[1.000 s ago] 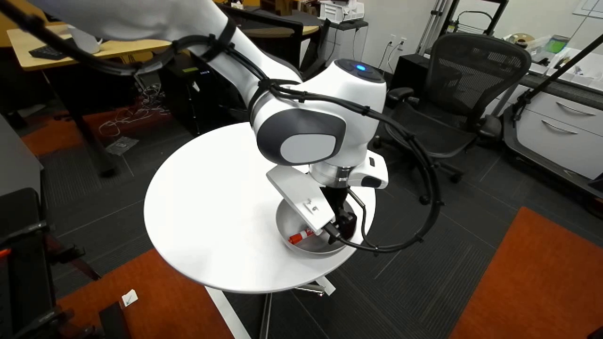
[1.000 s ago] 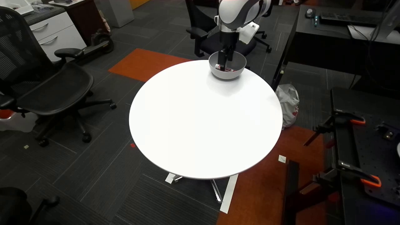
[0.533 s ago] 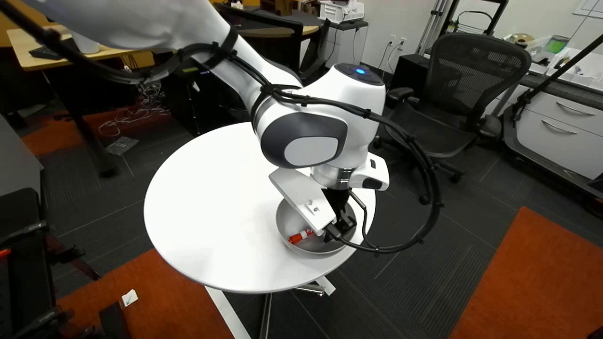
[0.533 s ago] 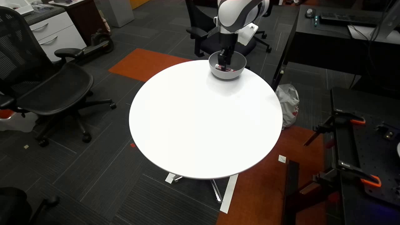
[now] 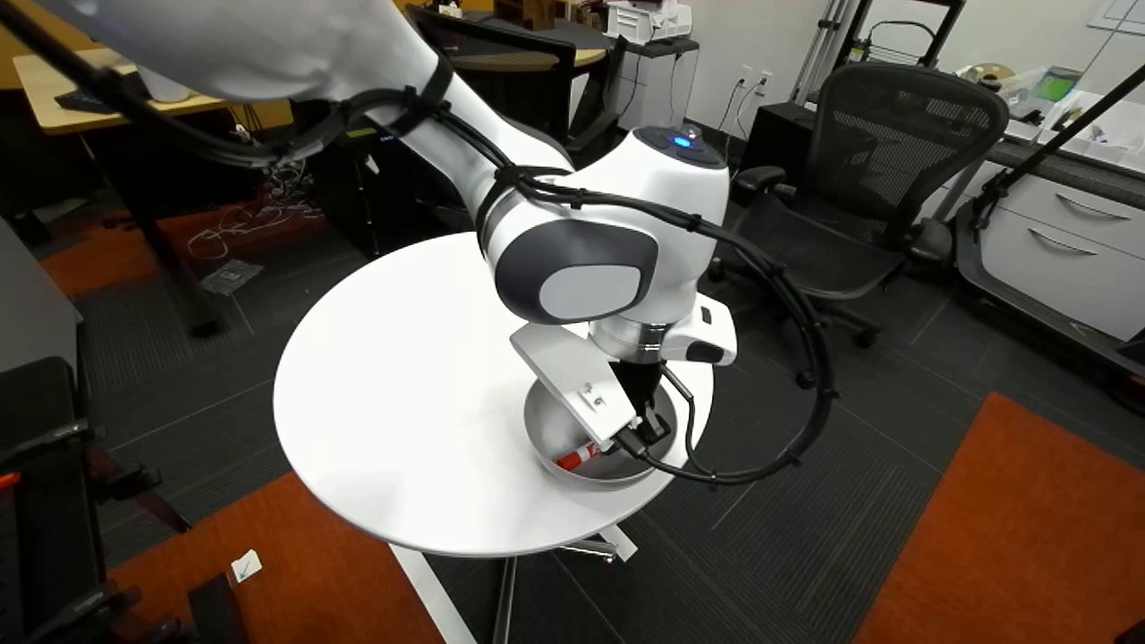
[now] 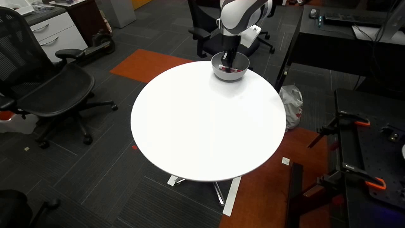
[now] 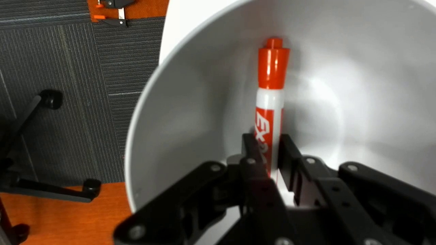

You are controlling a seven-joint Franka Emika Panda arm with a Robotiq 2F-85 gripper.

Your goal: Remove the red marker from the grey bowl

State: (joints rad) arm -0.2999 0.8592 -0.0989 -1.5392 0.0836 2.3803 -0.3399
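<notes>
A Robotiq gripper [image 7: 267, 139], closed snugly, pinches a red Expo marker [image 7: 270, 100] from both sides inside a grey bowl [image 7: 180, 119], probably to lift it out without slipping.

1 capped red-and-white marker [image 7: 270, 98] is inside 1 upright, round grey bowl [image 7: 201, 112].

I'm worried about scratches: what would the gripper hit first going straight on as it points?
Probably the bottom of the bowl: the gripper, closed on the marker, points down into it. Any gap is unclear.
</notes>
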